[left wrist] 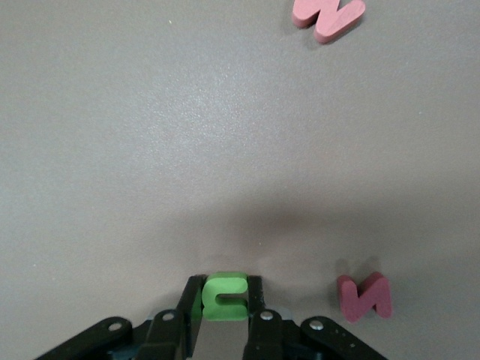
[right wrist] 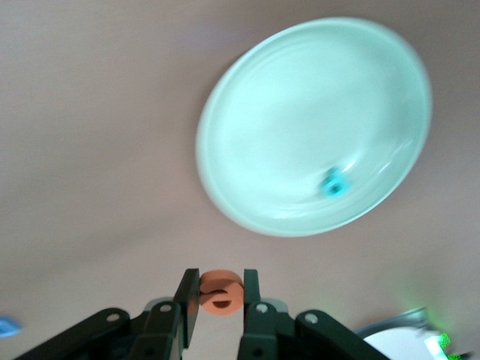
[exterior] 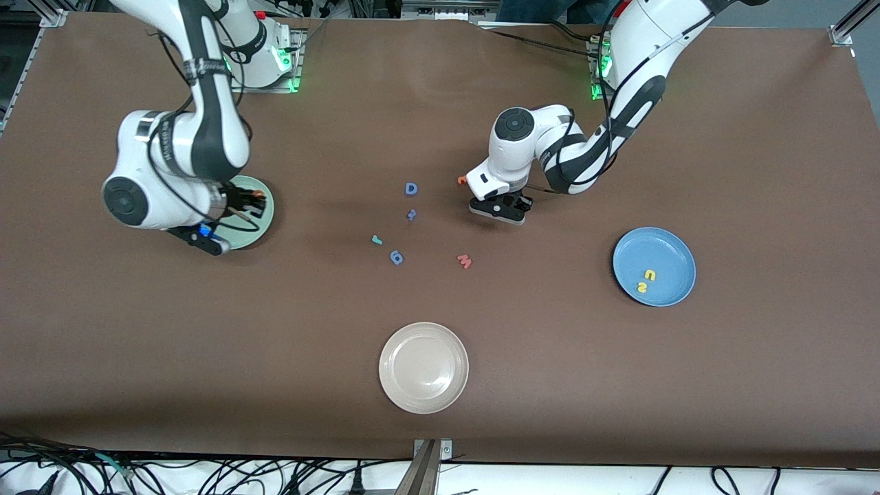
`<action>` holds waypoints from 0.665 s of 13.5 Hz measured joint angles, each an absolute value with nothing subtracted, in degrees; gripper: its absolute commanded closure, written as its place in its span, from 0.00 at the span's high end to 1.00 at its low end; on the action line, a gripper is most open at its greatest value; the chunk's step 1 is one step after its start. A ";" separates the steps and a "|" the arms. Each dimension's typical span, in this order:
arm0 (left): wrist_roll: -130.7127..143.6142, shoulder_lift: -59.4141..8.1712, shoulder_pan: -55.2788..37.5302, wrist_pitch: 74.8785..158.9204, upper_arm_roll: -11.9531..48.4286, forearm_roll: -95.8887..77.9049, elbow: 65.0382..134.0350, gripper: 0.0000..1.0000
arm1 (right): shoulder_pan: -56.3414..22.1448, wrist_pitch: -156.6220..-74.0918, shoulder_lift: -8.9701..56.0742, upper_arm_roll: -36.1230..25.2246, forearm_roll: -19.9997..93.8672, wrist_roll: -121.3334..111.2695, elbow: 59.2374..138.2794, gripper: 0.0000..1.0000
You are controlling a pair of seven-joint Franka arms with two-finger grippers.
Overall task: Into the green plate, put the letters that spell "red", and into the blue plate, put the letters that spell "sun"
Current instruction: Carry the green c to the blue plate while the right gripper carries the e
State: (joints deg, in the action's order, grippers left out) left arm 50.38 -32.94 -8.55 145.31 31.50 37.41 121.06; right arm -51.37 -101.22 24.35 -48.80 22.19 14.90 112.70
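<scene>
My left gripper [exterior: 500, 208] [left wrist: 225, 289] is low at the table's middle, shut on an olive-green "n"/"u" letter [left wrist: 225, 296]. My right gripper [exterior: 247, 201] [right wrist: 221, 283] hangs over the green plate [exterior: 265, 218] [right wrist: 300, 97], shut on the orange "e" [right wrist: 222, 291] [exterior: 258, 195]. One teal letter [right wrist: 332, 183] lies in that plate. The teal "r" [exterior: 377, 240] lies on the table. The blue plate [exterior: 670, 251], toward the left arm's end, holds two yellow letters [exterior: 650, 275] [exterior: 641, 288].
Loose letters lie mid-table: a blue "D" [exterior: 410, 188], a small blue one [exterior: 411, 214], another blue one [exterior: 397, 258], a pink "w" [exterior: 465, 260] [left wrist: 328, 16] and an orange one [exterior: 462, 180]. A beige plate [exterior: 423, 344] sits nearest the front camera.
</scene>
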 measured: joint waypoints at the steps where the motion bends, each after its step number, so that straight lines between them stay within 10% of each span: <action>1: 50.27 -32.94 -8.29 145.33 31.48 37.41 121.01 0.15 | -51.11 -102.13 26.10 -50.18 22.19 11.03 113.37 0.02; 7: 39.08 -33.19 -0.73 137.14 30.85 32.98 115.63 0.15 | -48.62 -114.22 31.93 -51.14 22.43 2.27 119.20 0.07; 9: 29.93 -33.22 1.05 129.11 30.83 26.25 109.31 0.15 | -48.68 -116.31 33.06 -50.04 23.15 2.23 119.28 0.44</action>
